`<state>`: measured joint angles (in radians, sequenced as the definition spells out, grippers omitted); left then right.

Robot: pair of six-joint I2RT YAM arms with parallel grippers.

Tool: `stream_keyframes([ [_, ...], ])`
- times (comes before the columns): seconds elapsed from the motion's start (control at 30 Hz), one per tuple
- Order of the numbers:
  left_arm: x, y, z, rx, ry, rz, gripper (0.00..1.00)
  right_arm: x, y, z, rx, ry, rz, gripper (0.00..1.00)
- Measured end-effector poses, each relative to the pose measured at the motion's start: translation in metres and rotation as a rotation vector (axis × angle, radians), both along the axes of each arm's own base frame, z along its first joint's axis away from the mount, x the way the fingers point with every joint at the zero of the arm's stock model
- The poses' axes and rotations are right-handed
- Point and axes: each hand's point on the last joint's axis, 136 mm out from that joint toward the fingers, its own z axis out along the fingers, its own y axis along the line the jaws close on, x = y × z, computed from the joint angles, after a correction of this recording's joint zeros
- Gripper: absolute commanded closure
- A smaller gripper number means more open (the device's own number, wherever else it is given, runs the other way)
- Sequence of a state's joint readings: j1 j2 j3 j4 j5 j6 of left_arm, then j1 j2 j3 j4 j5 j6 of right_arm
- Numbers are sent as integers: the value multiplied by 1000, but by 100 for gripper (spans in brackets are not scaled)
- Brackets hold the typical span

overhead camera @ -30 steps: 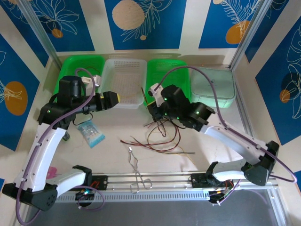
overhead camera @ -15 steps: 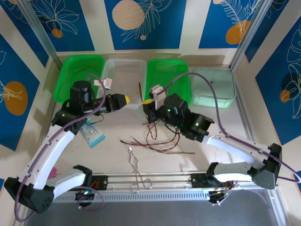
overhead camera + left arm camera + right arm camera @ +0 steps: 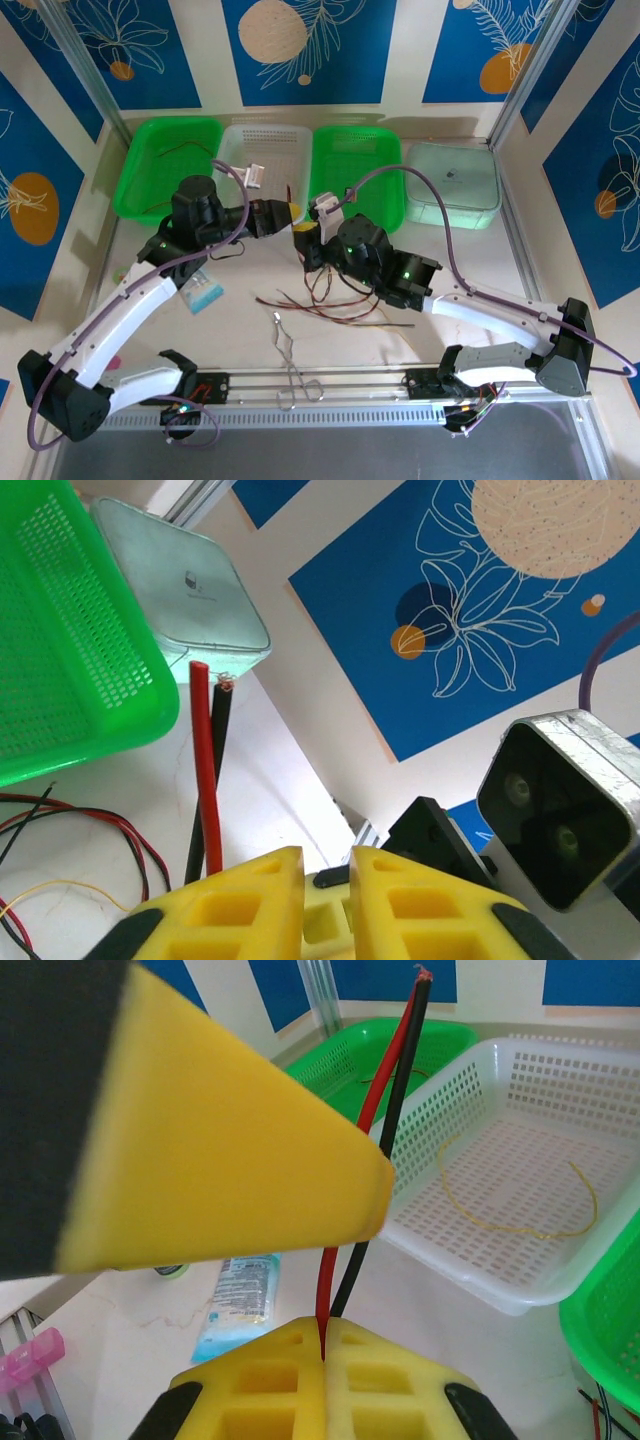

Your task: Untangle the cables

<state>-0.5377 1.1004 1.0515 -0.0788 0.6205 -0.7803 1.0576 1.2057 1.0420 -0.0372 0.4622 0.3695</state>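
The cables point(image 3: 330, 300) lie in a loose, messy pile on the counter point(image 3: 230, 320), in front of the baskets and under the two arms. They are red, black and yellow, and they cross over each other. The right pincer point(image 3: 325, 1335) is squeezed tight on a red and black wire point(image 3: 372, 1120), which sticks straight up out of its fingers. The left pincer point(image 3: 327, 865) is right beside it. It has only a thin gap between its fingers, and nothing is in that gap. The red and black wire stands just to the side of it, not inside.

These wires look very thin and very light. They bend easily, so a long piece will likely flop when it is lifted. They look smooth too, so a loose pinch could let one slip out. When one is pulled, the others may drag along, because they seem hooked together. The best place to hold looks like the short end that stands above the right pincer. The left pincer needs to get the wire between its fingers first. A slow pull seems safest.
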Motion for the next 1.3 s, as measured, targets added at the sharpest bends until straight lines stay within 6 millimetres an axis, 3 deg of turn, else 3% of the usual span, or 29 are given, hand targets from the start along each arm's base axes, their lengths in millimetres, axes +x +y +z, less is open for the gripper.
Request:
stream_keyframes([
  [0.07, 1, 0, -1, 3, 0, 3, 69, 0, 0, 0, 2, 2, -5, 99],
  [0.13, 1, 1, -3, 18, -8, 13, 65, 0, -1, 0, 2, 2, -9, 99],
  [0.7, 5, 18, -20, 98, -21, 113, 65, 0, -3, 1, 8, 9, -15, 99],
  [0.9, 6, 18, -21, 102, -21, 118, 80, -2, -1, 0, 7, 10, -3, 99],
  [1.1, 5, 19, -23, 109, -15, 116, 79, -3, 0, 1, 6, 9, 9, 99],
  [1.3, 4, 19, -24, 114, -11, 114, 100, -5, 2, 1, -2, 8, 23, 98],
])
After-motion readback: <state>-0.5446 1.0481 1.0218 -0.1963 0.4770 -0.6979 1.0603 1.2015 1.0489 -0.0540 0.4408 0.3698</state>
